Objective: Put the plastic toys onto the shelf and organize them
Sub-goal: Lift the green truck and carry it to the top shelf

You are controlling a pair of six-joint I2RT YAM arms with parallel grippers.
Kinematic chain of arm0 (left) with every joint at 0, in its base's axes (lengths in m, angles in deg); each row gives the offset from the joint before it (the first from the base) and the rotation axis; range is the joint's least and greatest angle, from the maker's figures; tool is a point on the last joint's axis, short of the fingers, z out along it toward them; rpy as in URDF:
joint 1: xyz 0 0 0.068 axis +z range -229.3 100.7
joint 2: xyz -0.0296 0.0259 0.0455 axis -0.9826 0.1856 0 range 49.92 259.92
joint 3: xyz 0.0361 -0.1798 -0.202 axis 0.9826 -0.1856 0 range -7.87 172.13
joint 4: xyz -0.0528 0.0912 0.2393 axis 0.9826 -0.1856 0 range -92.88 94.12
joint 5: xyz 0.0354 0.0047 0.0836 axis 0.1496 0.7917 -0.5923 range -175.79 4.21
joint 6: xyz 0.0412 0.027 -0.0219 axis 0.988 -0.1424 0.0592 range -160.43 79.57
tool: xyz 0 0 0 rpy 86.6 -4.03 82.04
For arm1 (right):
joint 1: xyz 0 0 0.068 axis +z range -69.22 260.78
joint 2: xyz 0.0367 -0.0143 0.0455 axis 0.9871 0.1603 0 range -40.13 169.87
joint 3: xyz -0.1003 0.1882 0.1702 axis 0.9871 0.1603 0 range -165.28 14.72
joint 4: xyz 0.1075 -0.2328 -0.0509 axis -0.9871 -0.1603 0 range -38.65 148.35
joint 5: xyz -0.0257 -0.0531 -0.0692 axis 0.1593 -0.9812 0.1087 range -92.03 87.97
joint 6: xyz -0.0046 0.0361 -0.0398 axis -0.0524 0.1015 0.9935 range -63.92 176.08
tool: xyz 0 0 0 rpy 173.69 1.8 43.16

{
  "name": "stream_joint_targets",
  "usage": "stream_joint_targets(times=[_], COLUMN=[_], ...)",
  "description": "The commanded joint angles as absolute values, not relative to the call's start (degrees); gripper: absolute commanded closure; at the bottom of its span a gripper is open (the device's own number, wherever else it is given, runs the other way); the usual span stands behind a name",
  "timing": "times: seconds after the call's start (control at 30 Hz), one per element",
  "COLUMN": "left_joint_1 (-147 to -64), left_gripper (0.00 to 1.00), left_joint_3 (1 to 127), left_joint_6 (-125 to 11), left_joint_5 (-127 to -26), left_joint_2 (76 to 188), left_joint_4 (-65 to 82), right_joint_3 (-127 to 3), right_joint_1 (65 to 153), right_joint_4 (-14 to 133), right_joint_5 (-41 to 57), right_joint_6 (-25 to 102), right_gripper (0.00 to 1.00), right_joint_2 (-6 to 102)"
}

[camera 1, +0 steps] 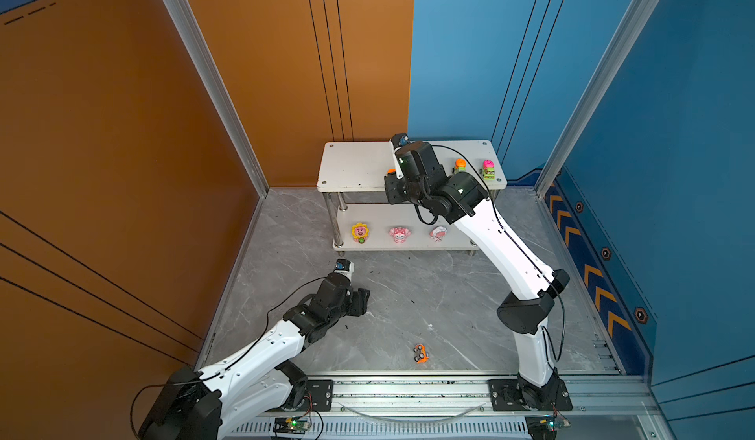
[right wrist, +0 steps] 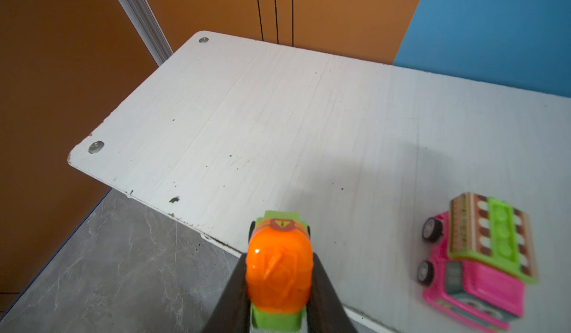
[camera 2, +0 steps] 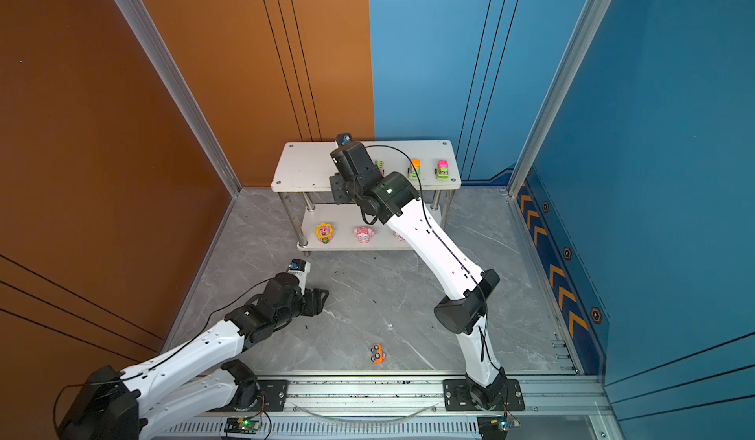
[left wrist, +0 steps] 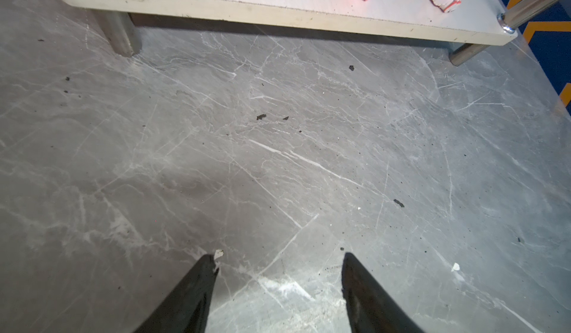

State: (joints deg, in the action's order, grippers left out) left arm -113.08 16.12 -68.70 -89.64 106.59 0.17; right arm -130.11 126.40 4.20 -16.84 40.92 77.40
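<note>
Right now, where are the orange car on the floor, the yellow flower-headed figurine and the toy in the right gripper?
orange car [camera 1: 424, 354]: in a top view, its body.
yellow flower-headed figurine [camera 1: 360, 231]: in a top view, its face.
held toy [right wrist: 279, 269]: right wrist view, its orange dome.

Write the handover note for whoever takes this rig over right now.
Left pincer: open, empty, over the table.
Right pincer: shut on the orange-and-green truck, at the front edge of the top board of the shelf, not released.
Done: the top board holds the pink truck, orange-topped truck and pink-topped truck. The lower board holds the sunflower figurine, pink figurine and pale figurine.
Left: set the held truck down in line with the others, then fetch the orange car, tipped over on the table near the front rail.
</note>
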Motion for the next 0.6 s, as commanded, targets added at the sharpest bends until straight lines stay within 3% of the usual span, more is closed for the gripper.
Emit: stream_joint_targets(times=[0.0, 0.57], left_joint_1=[-112.6, -111.6], left_gripper=[0.33, 0.33], left_joint_3=[16.3, 15.7], left_joint_6=[-67.6, -67.2], left_joint_5=[-90.1, -89.3], left_joint_2=[106.6, 109.1], left_joint_4=[-1.1, 0.7], right_joint_3=[-131.5, -131.6], right_joint_1=[126.3, 125.9], right_joint_4=[6.7, 10.5], right_joint_5=[-17.4, -20.8], right_joint_6=[41.9, 41.7], right_gripper=[0.83, 0.79], right_joint_2=[78.3, 82.0])
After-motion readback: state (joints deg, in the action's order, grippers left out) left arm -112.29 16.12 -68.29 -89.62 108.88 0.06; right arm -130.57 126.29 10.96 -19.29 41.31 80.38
